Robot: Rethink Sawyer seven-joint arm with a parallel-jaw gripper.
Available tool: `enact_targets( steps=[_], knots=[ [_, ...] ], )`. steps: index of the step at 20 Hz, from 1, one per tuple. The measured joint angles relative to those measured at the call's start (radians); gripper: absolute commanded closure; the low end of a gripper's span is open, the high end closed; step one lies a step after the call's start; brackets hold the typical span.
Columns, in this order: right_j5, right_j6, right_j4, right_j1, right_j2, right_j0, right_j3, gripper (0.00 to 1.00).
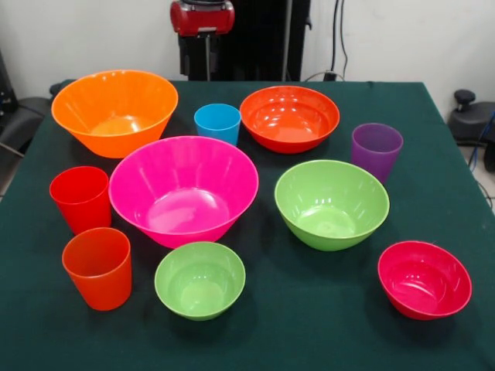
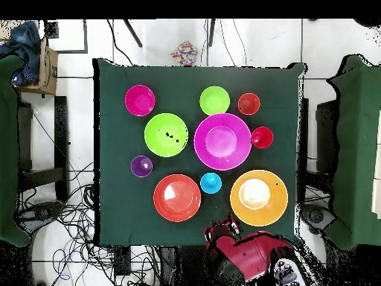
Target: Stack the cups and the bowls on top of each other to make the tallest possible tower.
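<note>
While the red arm (image 1: 203,17) sits drawn back at the table's far edge, all ten pieces lie apart on the green cloth (image 1: 325,332), none stacked on another. The gripper itself cannot be made out in either view, so whether its fingers are released or clenched cannot be told; what shows of the arm hangs well clear of every cup and bowl.

In the front view the big pink bowl (image 1: 184,189) sits near the middle. Behind it to the left is the big orange bowl (image 1: 114,110), and behind it to the right the shallow red-orange bowl (image 1: 289,117), with the blue cup (image 1: 217,123) between those two. The red cup (image 1: 80,199) stands just left of the pink bowl, possibly touching it, and the orange cup (image 1: 98,267) stands in front of the red one. The small green bowl (image 1: 199,279) lies just in front of the pink bowl. The medium green bowl (image 1: 332,203) lies to the right, the purple cup (image 1: 377,150) behind it, the small crimson bowl (image 1: 425,279) at the front right.
</note>
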Motion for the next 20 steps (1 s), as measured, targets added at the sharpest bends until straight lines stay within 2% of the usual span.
enact_targets(
  steps=[5, 6, 12, 14, 20],
  knots=[
    [0.013, 0.000, 0.000, -0.038, 0.052, -0.074, 0.006, 0.00],
    [0.029, 0.000, 0.001, -0.062, 0.085, -0.115, 0.011, 0.00],
    [0.087, 0.000, 0.009, -0.119, 0.158, -0.194, 0.015, 0.00],
    [0.104, 0.000, 0.009, -0.132, 0.173, -0.204, 0.015, 0.00],
    [0.110, 0.000, 0.009, -0.144, 0.187, -0.182, 0.016, 0.00]
  ],
)
